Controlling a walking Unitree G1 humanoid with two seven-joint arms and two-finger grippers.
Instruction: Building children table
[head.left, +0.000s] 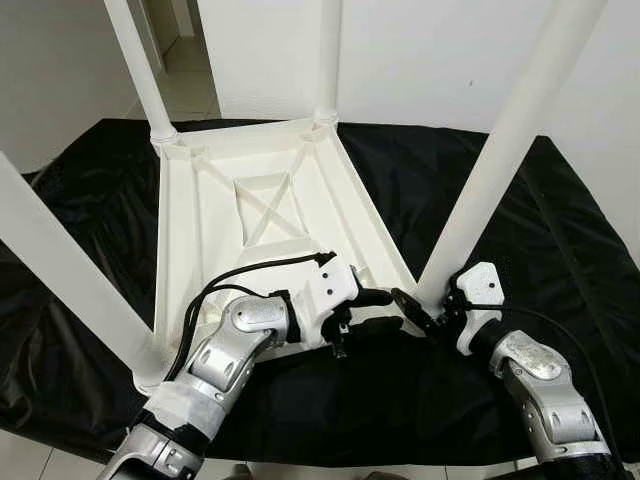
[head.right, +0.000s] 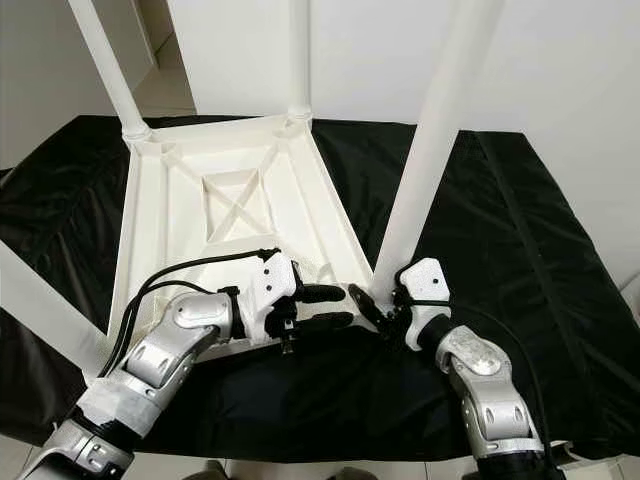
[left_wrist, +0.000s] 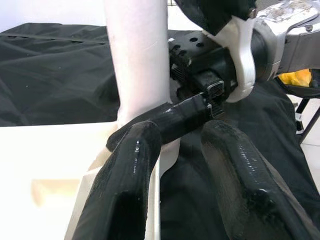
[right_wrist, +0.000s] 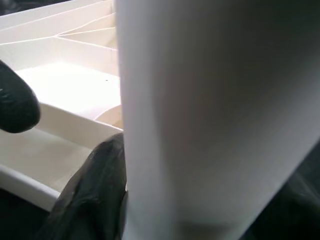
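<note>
Four white legs rise from the upturned children's table (head.left: 250, 215) on our black cloth (head.left: 560, 230). Our right gripper (head.left: 428, 318) clasps the near-right leg (head.left: 505, 140) at its base. Our left gripper (head.left: 385, 312), fingers apart, holds nothing, just beside that corner.

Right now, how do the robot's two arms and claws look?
Both arms are silver metal with rounded joints and white plastic wrist housings. Each ends in a claw of two long glossy black fingers: left claw, right claw. Black cables loop along the left arm.
</note>
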